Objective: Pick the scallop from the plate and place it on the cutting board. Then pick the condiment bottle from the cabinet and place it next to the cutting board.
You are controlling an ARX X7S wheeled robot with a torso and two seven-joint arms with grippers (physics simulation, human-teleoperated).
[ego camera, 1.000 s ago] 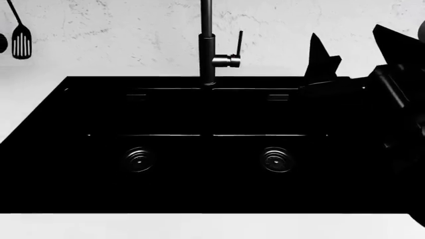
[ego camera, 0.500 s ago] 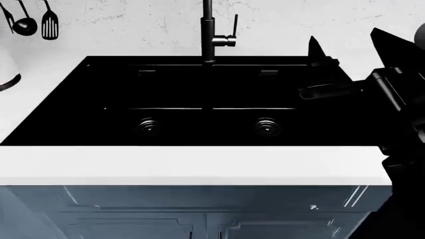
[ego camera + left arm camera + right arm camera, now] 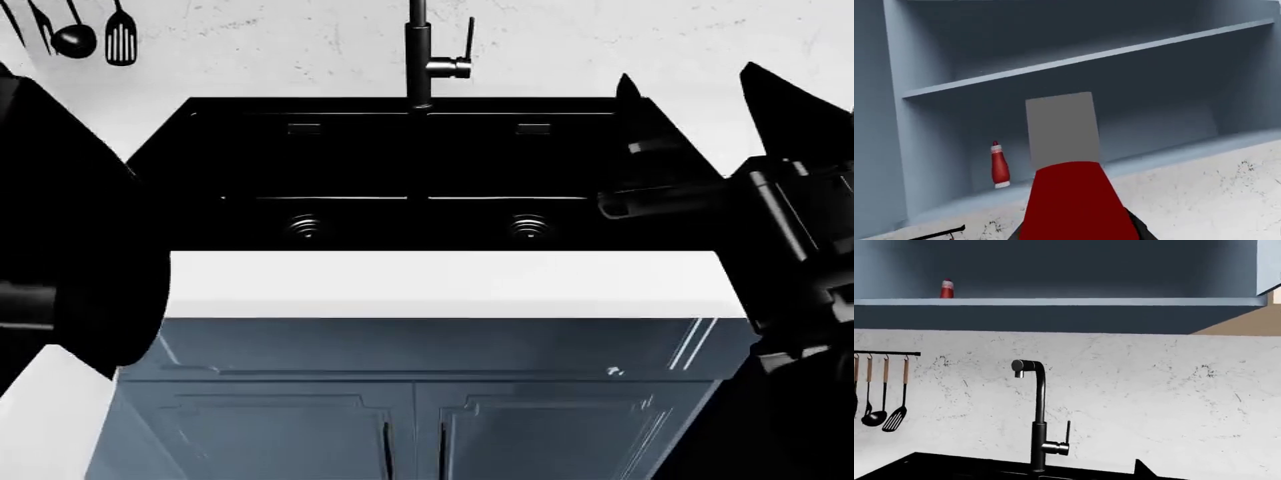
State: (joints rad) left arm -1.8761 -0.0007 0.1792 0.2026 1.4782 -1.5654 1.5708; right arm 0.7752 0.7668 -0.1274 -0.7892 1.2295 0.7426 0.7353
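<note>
Condiment bottle (image 3: 999, 167) stood upright on the lower cabinet shelf (image 3: 1081, 172), near its side wall. Right arm (image 3: 787, 250) was raised beside the sink (image 3: 400, 180); left arm (image 3: 67, 260) opposite. Jaw states: can't tell.

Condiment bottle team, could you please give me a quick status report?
Left gripper faces the open cabinet, holding something red with a grey end; jaw state unclear. Right gripper over the sink, empty, open. Condiment bottle upright on the lower shelf, untouched. Nothing blocking it.
</note>
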